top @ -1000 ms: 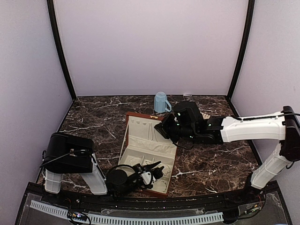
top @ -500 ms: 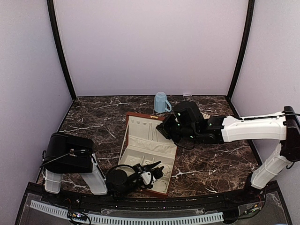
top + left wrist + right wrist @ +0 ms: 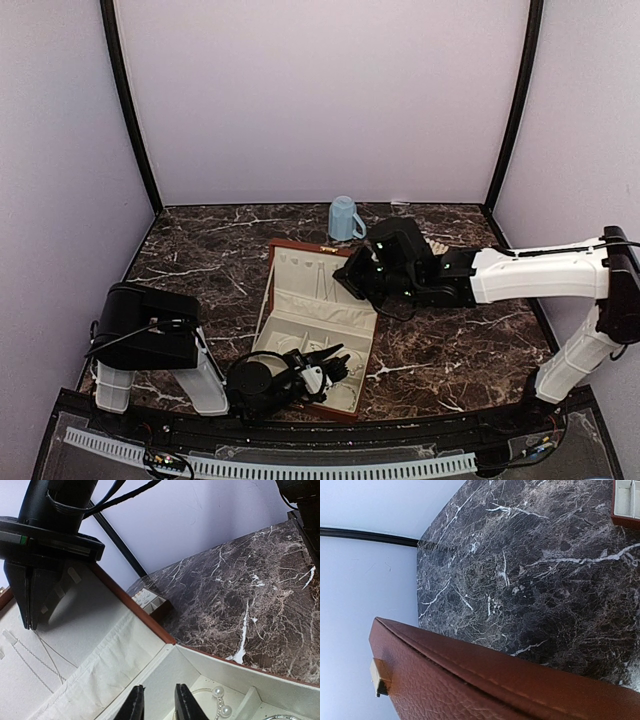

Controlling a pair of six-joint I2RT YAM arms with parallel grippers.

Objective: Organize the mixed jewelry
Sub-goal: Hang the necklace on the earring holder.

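Note:
The reddish-brown box lies open, its cream-lined lid raised at the back. My right gripper is shut in front of the lid lining. Two strands of a fine silver chain run down from its tip. Its fingers do not show in the right wrist view, only the lid's leather outside. My left gripper hovers over the box's base, jaws slightly apart and empty. A pearl piece lies in the compartment just to its right.
A blue mug stands behind the box. A cream slotted tray sits on the dark marble table beyond the lid, partly hidden by the right arm. Purple walls close the table in.
The right gripper has shifted very slightly at the lid. The left arm has not moved.

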